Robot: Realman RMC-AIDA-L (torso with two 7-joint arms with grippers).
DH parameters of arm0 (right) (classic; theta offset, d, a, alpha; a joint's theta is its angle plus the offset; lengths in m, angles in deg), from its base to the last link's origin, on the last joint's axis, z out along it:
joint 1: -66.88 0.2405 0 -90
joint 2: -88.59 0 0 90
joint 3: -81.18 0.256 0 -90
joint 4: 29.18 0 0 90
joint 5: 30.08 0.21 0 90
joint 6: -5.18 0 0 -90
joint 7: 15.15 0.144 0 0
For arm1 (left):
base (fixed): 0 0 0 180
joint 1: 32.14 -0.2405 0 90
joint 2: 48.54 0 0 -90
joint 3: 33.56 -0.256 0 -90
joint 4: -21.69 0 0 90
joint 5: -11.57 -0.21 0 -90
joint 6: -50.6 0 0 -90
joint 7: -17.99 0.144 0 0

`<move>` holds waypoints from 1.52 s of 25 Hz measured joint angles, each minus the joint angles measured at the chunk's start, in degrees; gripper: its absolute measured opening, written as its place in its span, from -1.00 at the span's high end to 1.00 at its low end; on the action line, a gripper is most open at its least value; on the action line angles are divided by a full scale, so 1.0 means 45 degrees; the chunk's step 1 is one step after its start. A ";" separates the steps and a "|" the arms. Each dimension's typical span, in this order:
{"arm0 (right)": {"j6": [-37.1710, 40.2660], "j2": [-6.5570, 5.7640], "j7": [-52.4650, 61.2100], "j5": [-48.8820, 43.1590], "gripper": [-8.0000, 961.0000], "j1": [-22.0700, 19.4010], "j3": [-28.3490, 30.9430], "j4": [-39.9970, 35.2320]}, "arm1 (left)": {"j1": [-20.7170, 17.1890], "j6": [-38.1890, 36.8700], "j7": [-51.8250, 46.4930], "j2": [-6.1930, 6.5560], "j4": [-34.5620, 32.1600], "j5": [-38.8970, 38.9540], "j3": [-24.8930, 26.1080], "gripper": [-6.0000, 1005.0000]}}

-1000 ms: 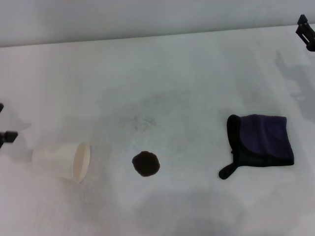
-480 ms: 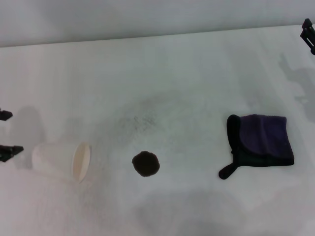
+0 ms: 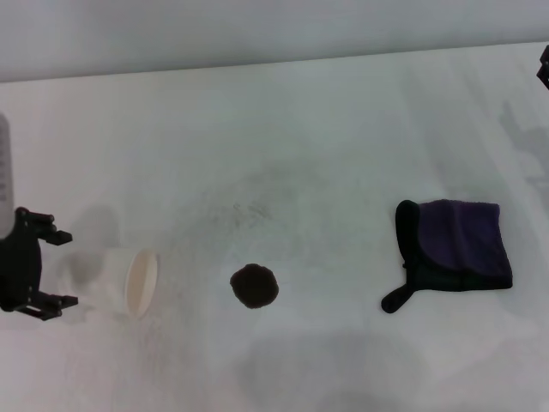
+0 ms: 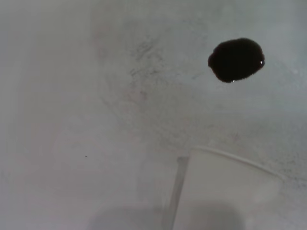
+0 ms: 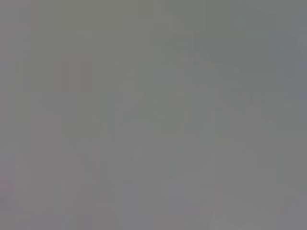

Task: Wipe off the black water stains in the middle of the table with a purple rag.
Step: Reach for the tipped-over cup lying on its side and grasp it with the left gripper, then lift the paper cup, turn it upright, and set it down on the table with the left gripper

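Since a second ago the left gripper has slid in, jaws open, beside the tipped cup. One stain sits mid-table; one rag lies untouched to its right. Wiping hasn't begun; next comes grasping the rag. The right gripper barely shows at the far right; jaws can't be told.

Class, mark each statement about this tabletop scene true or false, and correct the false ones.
1. The dark purple rag covers the blackish-brown stain. False: they lie apart.
2. The white paper cup lies on its side. True.
3. The left gripper is open, beside the cup. True.
4. The right gripper holds the rag. False: it sits at the table's far right edge, away from it.
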 joint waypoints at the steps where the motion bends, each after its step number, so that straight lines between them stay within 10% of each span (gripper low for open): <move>1: 0.0000 0.0000 0.0000 0.0000 -0.82 0.0000 0.0000 0.0000 | 0.0000 0.0000 0.0000 0.0000 0.0000 0.0000 0.0000 -0.64; 17: 0.0017 -0.0015 0.0006 0.0012 -0.82 -0.0038 0.0049 -0.0051 | 0.0207 -0.2301 0.0079 0.0019 0.1318 -0.0368 -0.2265 -0.62; 28: 0.0277 -0.0071 0.0006 0.0039 -0.82 -0.0051 0.0066 0.0017 | 0.0456 -0.3244 0.0145 -0.0040 0.2108 0.0171 -0.2142 -0.47; 38: 0.0221 -0.0072 -0.0020 0.0050 -0.82 0.0033 0.0066 0.0060 | 0.0222 -0.3808 0.0642 -0.0039 0.1980 0.4342 -0.0086 -0.47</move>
